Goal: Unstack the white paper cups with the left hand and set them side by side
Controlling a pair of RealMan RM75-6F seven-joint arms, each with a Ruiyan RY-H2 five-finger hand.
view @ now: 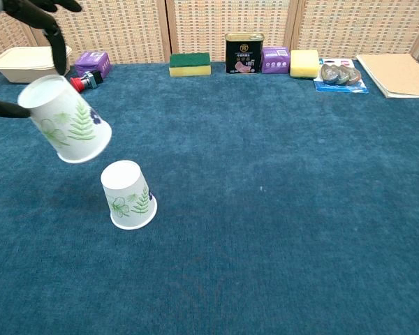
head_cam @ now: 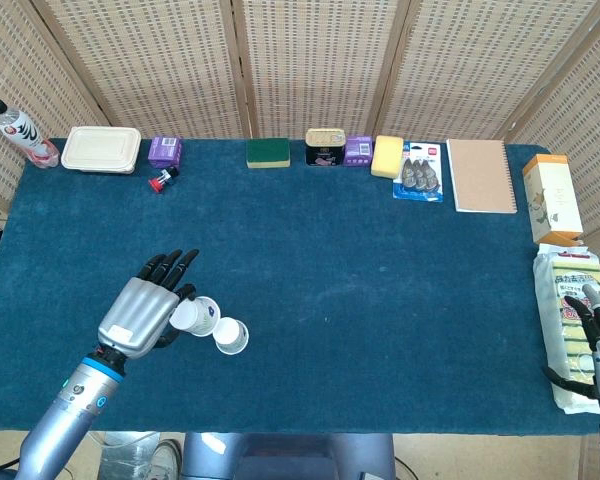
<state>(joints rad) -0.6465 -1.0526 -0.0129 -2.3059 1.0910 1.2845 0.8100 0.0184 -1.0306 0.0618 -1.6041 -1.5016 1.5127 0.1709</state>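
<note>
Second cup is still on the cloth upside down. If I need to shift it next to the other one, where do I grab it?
Grip the standing cup around its side wall near the closed top, coming from above: it sits rim-down, narrowing upward, with open cloth all round.

We see open blue table across the frame's middle and right; only the standing cup blocks the lower left.
</note>
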